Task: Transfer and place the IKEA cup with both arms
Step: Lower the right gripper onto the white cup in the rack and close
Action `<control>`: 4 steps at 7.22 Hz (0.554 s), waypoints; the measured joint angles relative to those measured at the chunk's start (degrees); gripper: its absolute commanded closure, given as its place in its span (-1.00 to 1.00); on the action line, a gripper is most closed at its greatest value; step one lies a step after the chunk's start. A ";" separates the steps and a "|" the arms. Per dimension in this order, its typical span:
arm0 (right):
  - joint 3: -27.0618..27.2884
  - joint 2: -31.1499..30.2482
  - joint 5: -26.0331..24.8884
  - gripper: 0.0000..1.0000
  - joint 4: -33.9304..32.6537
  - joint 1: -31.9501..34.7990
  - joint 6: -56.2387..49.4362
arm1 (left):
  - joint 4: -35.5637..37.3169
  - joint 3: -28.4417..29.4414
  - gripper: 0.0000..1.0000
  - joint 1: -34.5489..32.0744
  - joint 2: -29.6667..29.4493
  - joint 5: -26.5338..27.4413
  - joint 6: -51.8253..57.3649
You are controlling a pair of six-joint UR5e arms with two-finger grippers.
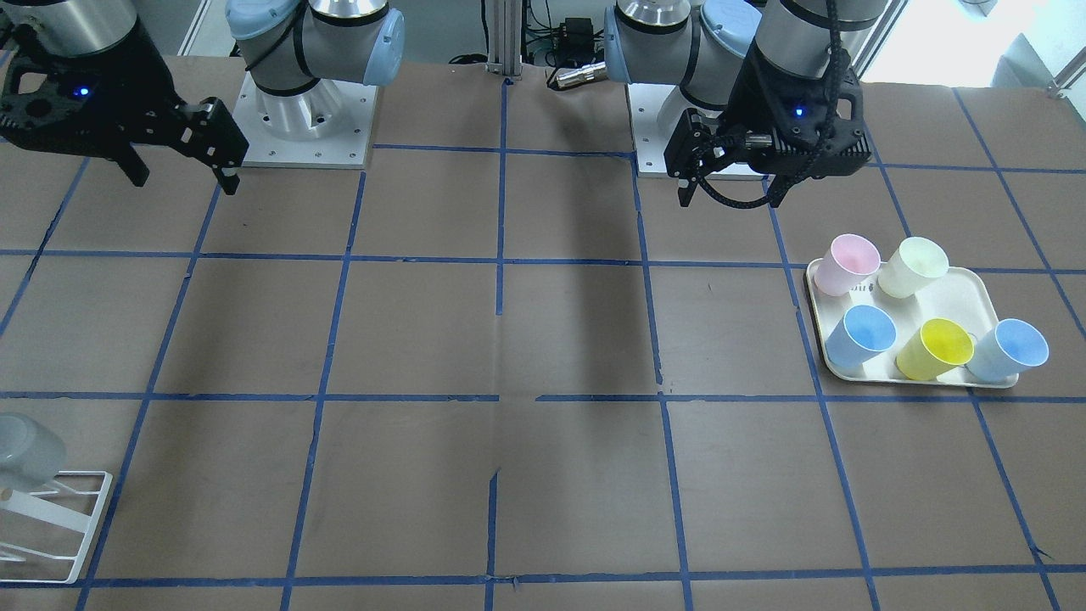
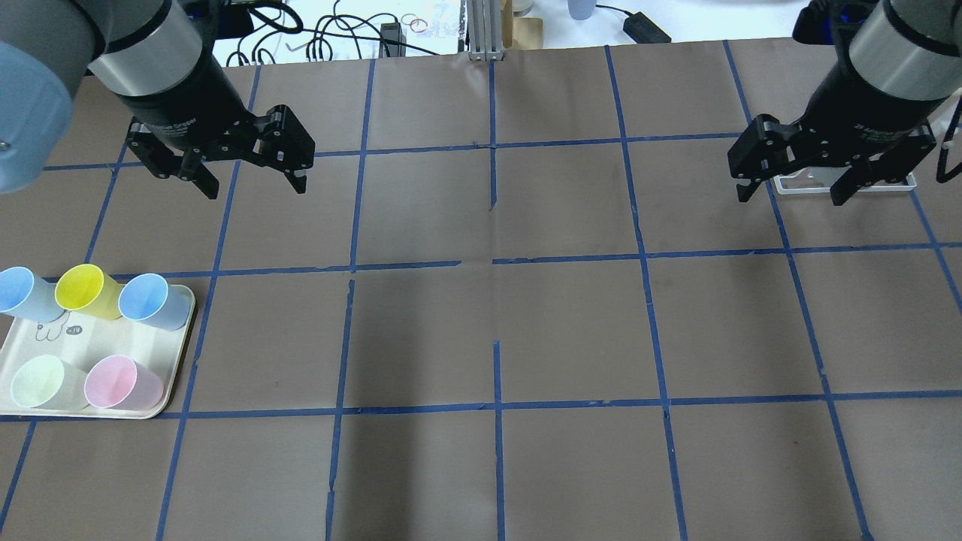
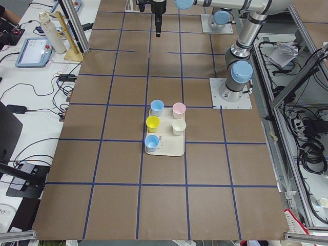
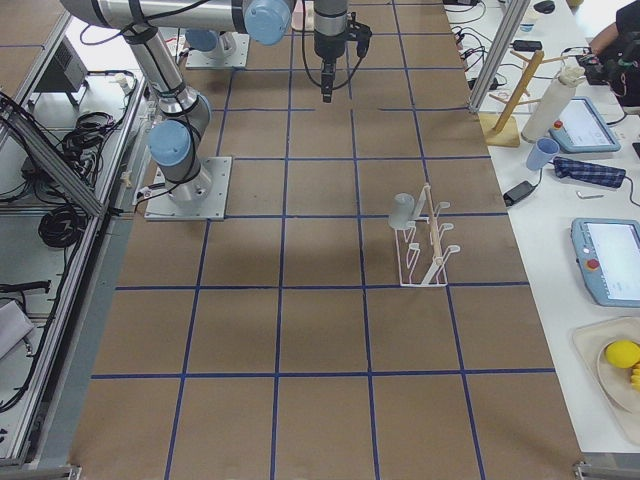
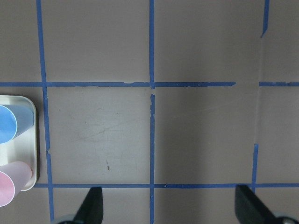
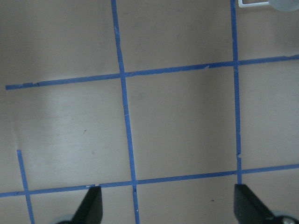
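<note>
The pale grey IKEA cup point(image 1: 27, 450) sits tilted on a white wire rack point(image 1: 81, 526) at the table's edge on my right side; it also shows in the exterior right view point(image 4: 402, 210). In the overhead view the cup is hidden behind my right gripper. My right gripper point(image 2: 789, 197) is open and empty, held high above the table near the rack point(image 2: 785, 185). My left gripper point(image 2: 255, 188) is open and empty, held high beyond the tray. Both wrist views show bare table between open fingers.
A cream tray point(image 2: 68, 347) on my left holds a pink cup point(image 2: 120, 382), a pale yellow cup point(image 2: 39, 382), a yellow cup point(image 2: 84, 289) and two light blue cups point(image 2: 150, 299). Blue tape lines grid the brown table.
</note>
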 measured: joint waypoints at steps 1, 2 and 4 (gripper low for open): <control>-0.15 1.57 -1.13 -1.00 -2.69 -2.18 -3.23 | -0.02 0.01 -1.00 0.07 -0.06 -0.06 0.00; -0.24 3.47 -2.71 -1.00 -5.66 -4.03 -7.03 | -0.02 0.00 -1.00 0.13 -0.12 -0.12 -0.01; -0.45 8.18 -6.02 -1.00 -11.96 -6.43 -12.68 | -0.06 -0.06 -1.00 0.15 -0.22 -1.06 0.02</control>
